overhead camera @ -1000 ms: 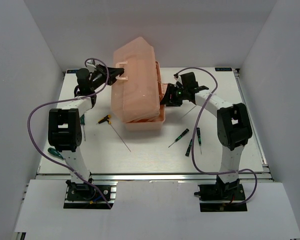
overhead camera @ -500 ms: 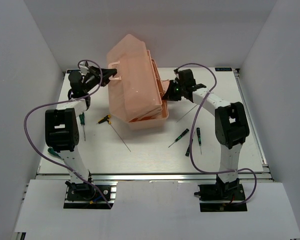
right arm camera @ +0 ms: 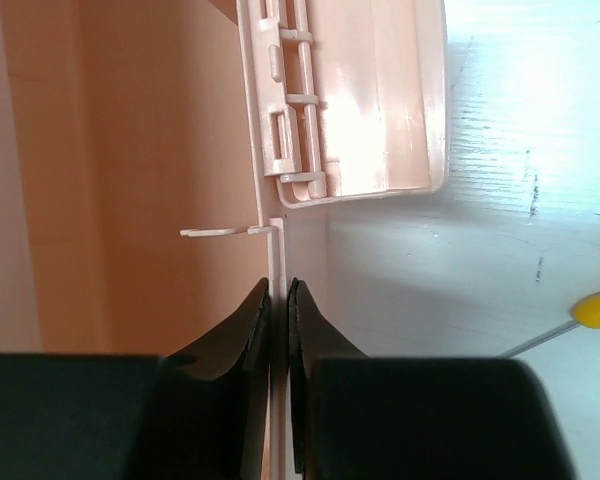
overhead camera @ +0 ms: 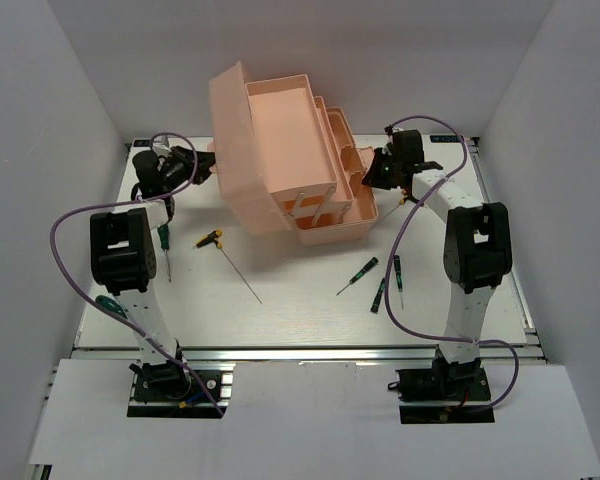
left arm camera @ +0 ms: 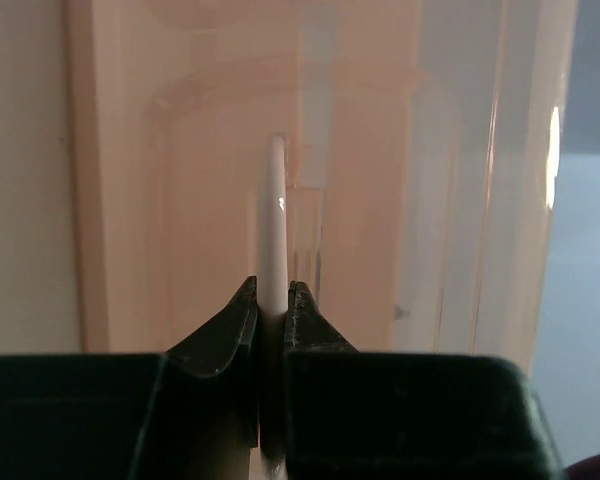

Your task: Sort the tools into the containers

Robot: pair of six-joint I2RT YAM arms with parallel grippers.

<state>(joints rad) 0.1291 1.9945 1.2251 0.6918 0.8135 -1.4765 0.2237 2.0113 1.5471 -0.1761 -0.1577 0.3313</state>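
Observation:
The salmon-pink toolbox (overhead camera: 330, 215) stands open at the back middle, its tiered trays (overhead camera: 292, 135) fanned out and empty. Its translucent lid (overhead camera: 232, 140) stands upright on the left. My left gripper (overhead camera: 208, 165) is shut on the lid's handle (left arm camera: 273, 220), with the lid filling the left wrist view. My right gripper (overhead camera: 372, 176) is shut on a thin edge of the toolbox's right side (right arm camera: 277, 250). On the table lie a yellow-and-black handled rod (overhead camera: 214, 238), three small green-and-black screwdrivers (overhead camera: 363, 270) (overhead camera: 397, 268) (overhead camera: 379, 295) and another by the left arm (overhead camera: 165, 240).
A larger green-handled screwdriver (overhead camera: 108, 305) lies at the table's left edge behind the left arm. A second thin rod (overhead camera: 390, 210) lies under the right arm; its yellow handle (right arm camera: 598, 308) shows in the right wrist view. White walls enclose the table.
The lid has swung up and over to the left with my left gripper on its handle. The trays have fanned open. My right gripper has moved right and back with the box edge.

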